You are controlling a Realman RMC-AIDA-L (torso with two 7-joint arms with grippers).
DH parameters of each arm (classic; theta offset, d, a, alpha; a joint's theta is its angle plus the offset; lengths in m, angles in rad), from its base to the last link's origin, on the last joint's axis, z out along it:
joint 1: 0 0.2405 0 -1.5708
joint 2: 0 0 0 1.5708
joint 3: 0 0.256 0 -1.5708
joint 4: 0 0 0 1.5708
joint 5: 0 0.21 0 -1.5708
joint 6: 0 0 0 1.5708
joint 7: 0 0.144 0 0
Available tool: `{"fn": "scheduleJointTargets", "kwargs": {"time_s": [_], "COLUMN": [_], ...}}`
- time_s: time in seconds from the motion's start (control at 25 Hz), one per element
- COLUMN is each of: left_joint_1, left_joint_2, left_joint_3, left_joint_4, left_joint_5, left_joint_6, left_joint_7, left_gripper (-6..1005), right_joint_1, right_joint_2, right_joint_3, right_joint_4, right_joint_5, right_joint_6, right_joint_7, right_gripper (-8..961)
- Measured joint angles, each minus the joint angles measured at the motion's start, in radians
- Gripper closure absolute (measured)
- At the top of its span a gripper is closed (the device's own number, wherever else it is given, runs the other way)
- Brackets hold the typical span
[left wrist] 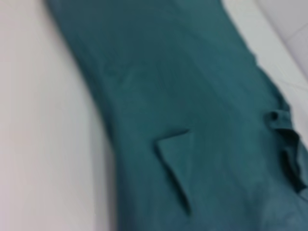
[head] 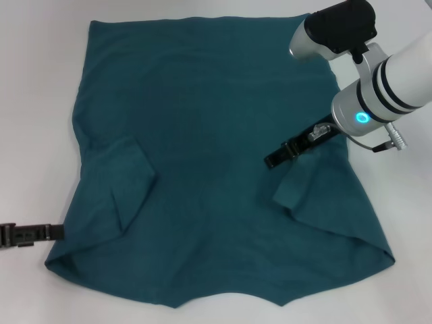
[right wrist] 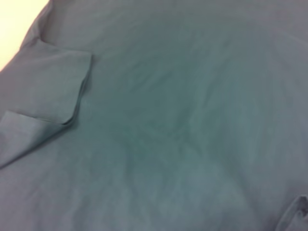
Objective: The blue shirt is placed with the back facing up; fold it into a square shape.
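The blue shirt (head: pixel 216 135) lies flat on the white table (head: pixel 40 101), plain side up, collar edge toward me. Both short sleeves are folded inward onto the body, the left sleeve (head: pixel 125 182) and the right sleeve (head: pixel 300 185). My right gripper (head: pixel 273 160) is over the shirt, just above the folded right sleeve. My left gripper (head: pixel 57 232) hovers at the shirt's left edge, near the shoulder corner. The left wrist view shows the shirt (left wrist: pixel 192 96) with a folded sleeve (left wrist: pixel 175 159). The right wrist view is filled by the shirt (right wrist: pixel 192 120) and a folded sleeve (right wrist: pixel 53 86).
Bare white table surrounds the shirt on the left and right and along the far hem. The right arm's white and silver links (head: pixel 378 88) hang over the shirt's far right corner.
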Motion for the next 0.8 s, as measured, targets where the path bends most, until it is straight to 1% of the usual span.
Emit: {"fn": "scheduleJointTargets", "kwargs": {"time_s": [0.16,0.4,0.64,0.8], "left_joint_1": [-0.007,-0.022,-0.043,-0.061], "left_joint_2": [-0.016,-0.019,-0.020,-0.014], "left_joint_3": [0.007,0.015,0.015,0.015], "left_joint_4": [-0.001,-0.024,-0.082,-0.126], "left_joint_5": [0.050,0.105,0.157,0.174], "left_joint_6": [-0.026,-0.059,-0.115,-0.144], "left_joint_7": [-0.051,-0.095,-0.107,-0.111], "left_gripper": [129,131,132,133], "right_joint_1": [0.009,0.011,0.011,0.010], "right_joint_2": [0.002,0.003,0.008,0.011], "right_joint_3": [-0.004,-0.010,-0.014,-0.014], "right_joint_4": [-0.001,-0.002,-0.001,0.002], "right_joint_5": [-0.019,-0.019,-0.019,-0.019], "right_joint_6": [0.000,0.000,-0.003,-0.003], "right_joint_7": [0.000,0.000,-0.006,-0.011], "right_gripper": [64,64,63,63]}}
